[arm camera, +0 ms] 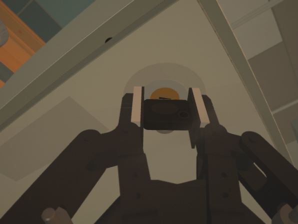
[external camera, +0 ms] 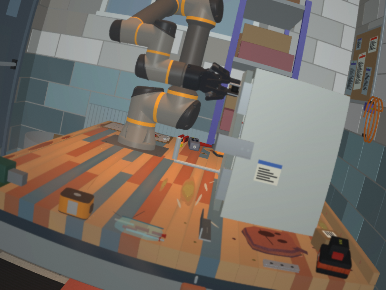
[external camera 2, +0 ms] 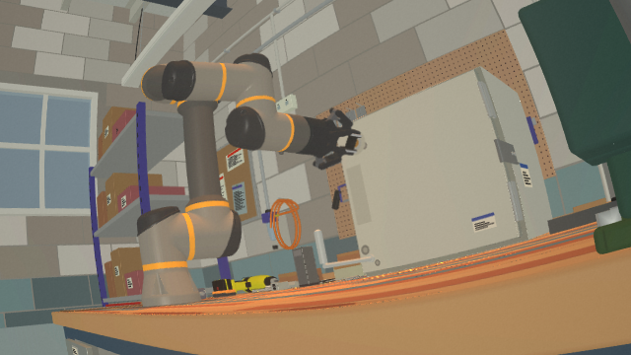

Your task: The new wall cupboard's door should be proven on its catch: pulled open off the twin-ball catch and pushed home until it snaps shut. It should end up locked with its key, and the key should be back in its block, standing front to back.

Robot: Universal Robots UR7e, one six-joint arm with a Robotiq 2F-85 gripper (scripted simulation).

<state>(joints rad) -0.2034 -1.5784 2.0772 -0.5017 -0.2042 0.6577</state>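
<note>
The pale grey wall cupboard (external camera: pixel 280 146) stands on the right of the bench, its door (external camera 2: pixel 419 192) lying flat against the front. High on that door sits a round lock (arm camera: pixel 165 93) with an orange centre. My gripper (arm camera: pixel 166 107) is closed on the dark bow of the key (arm camera: pixel 166 113), which sits in that lock; from the side the gripper (external camera: pixel 232 86) reaches level to the door's upper edge. The key's shank is hidden behind its bow. A small grey block (external camera: pixel 194 144) sits on the bench near the arm's base.
Behind the cupboard a blue-framed shelf (external camera: pixel 265 46) holds cardboard boxes, and a pegboard (external camera 2: pixel 443 74) covers the wall. A white bar handle (external camera: pixel 193 160) lies before the cupboard. A tape measure (external camera: pixel 76 203), a battery pack (external camera: pixel 334 257) and small metal plates lie on the near bench.
</note>
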